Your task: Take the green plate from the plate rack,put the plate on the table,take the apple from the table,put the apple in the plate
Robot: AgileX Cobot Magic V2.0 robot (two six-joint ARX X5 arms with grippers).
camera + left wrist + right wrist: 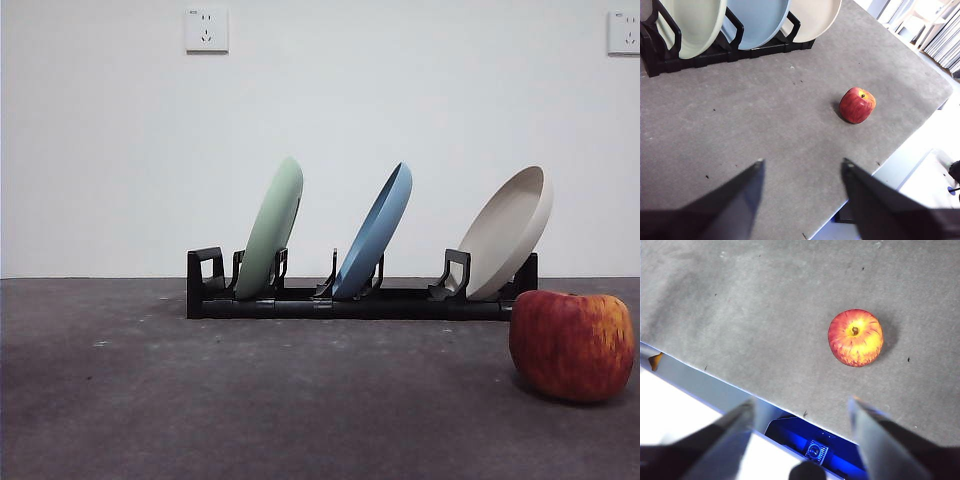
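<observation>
Standing leftmost in the rack, the green plate leans beside the blue plate; a careless pull could knock both. Each pincer, left and right, gapes apart, empty. The apple on the counter, near right, might roll.

The green plate is pale mint, the blue plate soft blue, the third plate cream-white — all in a black plate rack. The apple is red with yellow-orange streaks; the table is dark grey with pale specks.

Three plates stand in the plate rack; the apple lies front-right on the table
</observation>
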